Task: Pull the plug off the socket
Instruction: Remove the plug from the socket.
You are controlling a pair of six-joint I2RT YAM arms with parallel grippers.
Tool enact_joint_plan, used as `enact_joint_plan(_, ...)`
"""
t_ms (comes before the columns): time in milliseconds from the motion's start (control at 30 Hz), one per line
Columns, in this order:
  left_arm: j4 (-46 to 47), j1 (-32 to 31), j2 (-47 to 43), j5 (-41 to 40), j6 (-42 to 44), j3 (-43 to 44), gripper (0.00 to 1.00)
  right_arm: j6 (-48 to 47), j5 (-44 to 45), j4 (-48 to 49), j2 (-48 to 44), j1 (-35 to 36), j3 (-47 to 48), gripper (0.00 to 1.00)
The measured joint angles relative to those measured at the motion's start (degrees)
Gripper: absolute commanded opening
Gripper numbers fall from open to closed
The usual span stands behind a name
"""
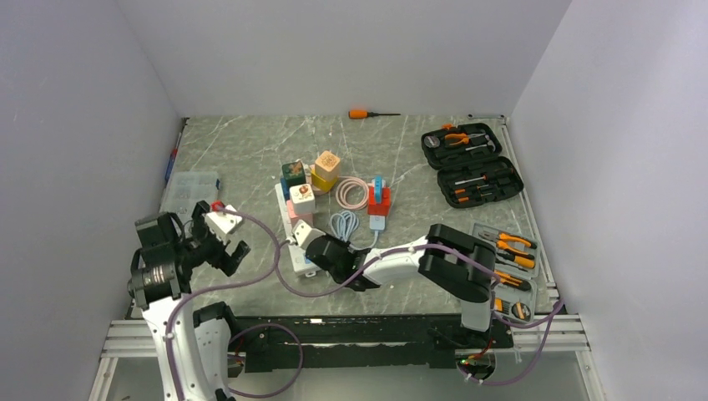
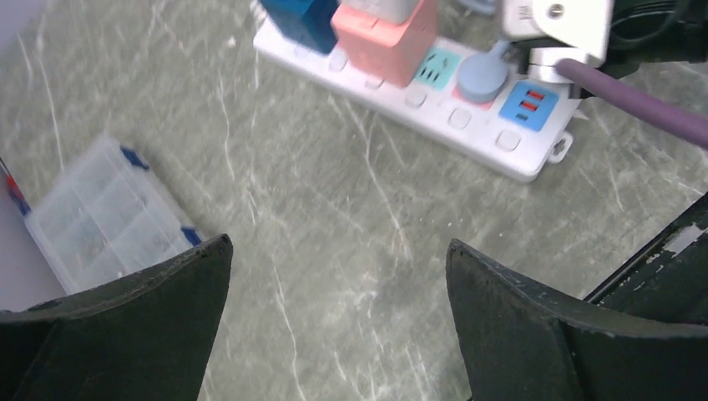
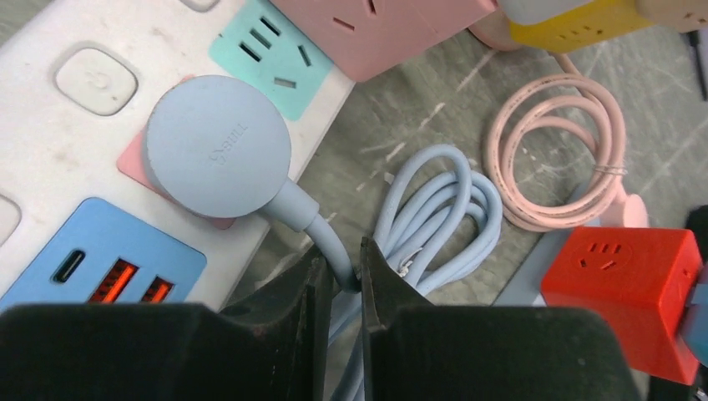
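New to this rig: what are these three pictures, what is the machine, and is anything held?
Two robot arms stand at a table's near edge. The wide picture looks down from above; the other two come from cameras on each wrist. On the table lie a power strip with cube adapters, tool cases and a clear box. The left gripper is open, holding nothing. The right gripper pinches the blue cord close to the round plug, which sits in the strip.

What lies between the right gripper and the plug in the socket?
Only the plug's own pale blue cable: right wrist view shows the right gripper shut on it just short of the plug, seated in the socket.
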Motion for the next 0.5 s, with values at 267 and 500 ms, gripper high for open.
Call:
enact_joint_plan(267,-3.54,-0.02,-7.96,8.87,17.20,-4.33,0.99,6.62,-8.66,-7.02,-3.56,0.74,3.69,0.14)
enact_joint_plan(500,-3.48,-0.02,-8.07,10.25,31.85,-9.01,0.99,10.58,-11.56,-9.51,-3.56,0.37,5.95,0.08)
